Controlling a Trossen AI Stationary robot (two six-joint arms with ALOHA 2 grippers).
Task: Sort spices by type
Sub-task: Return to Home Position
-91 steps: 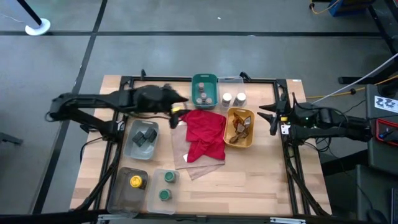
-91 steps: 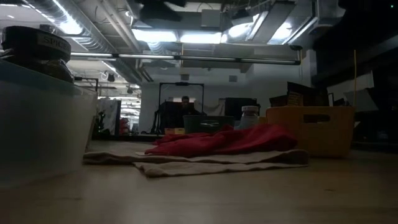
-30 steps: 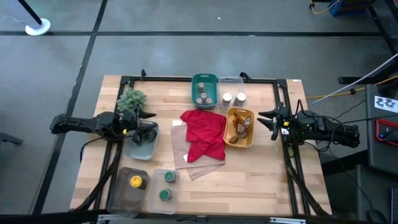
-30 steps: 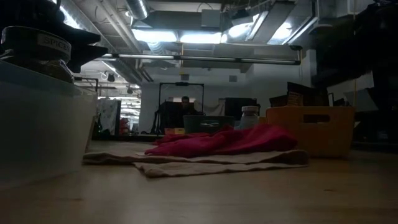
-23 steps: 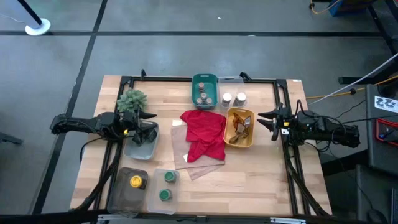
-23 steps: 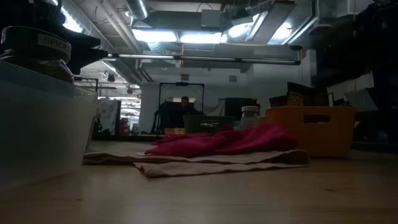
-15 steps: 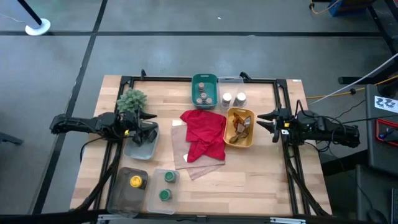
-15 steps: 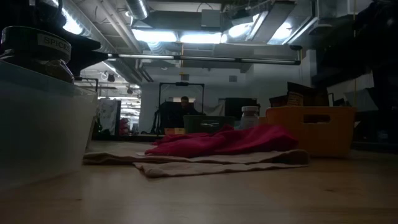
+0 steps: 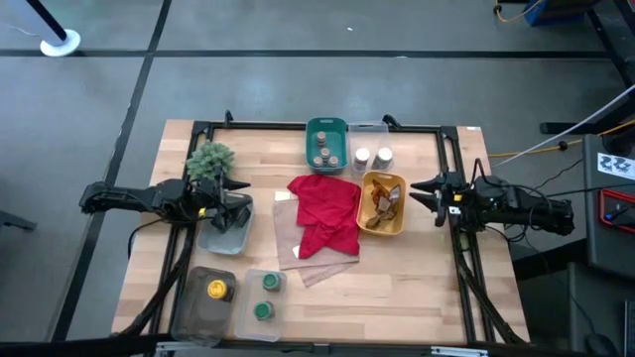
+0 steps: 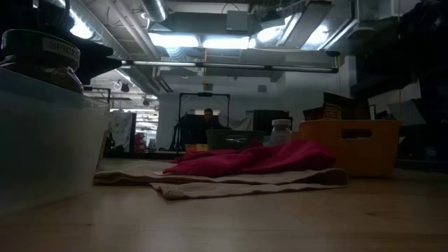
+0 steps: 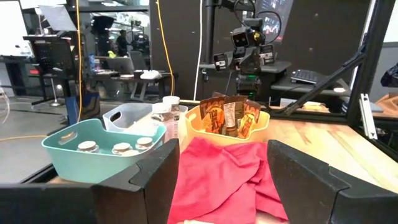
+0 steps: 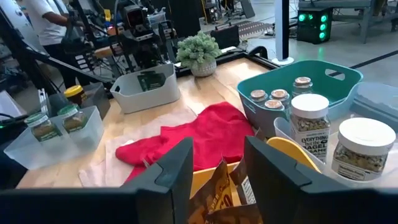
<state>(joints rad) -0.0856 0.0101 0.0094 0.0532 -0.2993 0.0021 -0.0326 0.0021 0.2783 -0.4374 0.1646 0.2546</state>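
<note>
Ref. point: red cloth (image 9: 325,210), crumpled mid-worktop (image 9: 417,288) on a beige sheet (image 9: 288,243).

Left end effector (image 11: 222,155): on the left-arm side of the cloth, over the grey bin (image 12: 146,99), pointing toward the cloth. Fingers partly open, nothing between them.

Right end effector (image 12: 217,146): on the right-arm side of the cloth, just outside the yellow bin (image 10: 350,154), pointing toward the cloth. Fingers parted, nothing held.

Spices, placed from the cloth:
- Far side: teal bin (image 11: 93,165), just beyond the cloth's far edge. Tan-lidded jars (image 11: 114,148) stand upright in it.
- Far side, toward the right arm: clear bin (image 9: 369,128), side by side with the teal bin. Two white-lidded jars (image 12: 310,102) upright inside.
- Right-arm side: yellow bin right against the cloth's edge. Brown foil packets (image 11: 225,115) stand on end in it, tops above the rim.
- Left-arm side: grey bin, near the cloth but apart from it. Dark tins (image 12: 149,81) inside.
- Near side, toward the left arm: larger dark grey bin (image 9: 193,317) with one yellow-lidded jar (image 9: 215,290). Next to it, closer to the cloth, smaller clear bin (image 12: 56,149) with two green-lidded jars (image 9: 262,310).

Other: plant (image 9: 210,159) on the left-arm side of the cloth, just beyond the grey bin.
</note>
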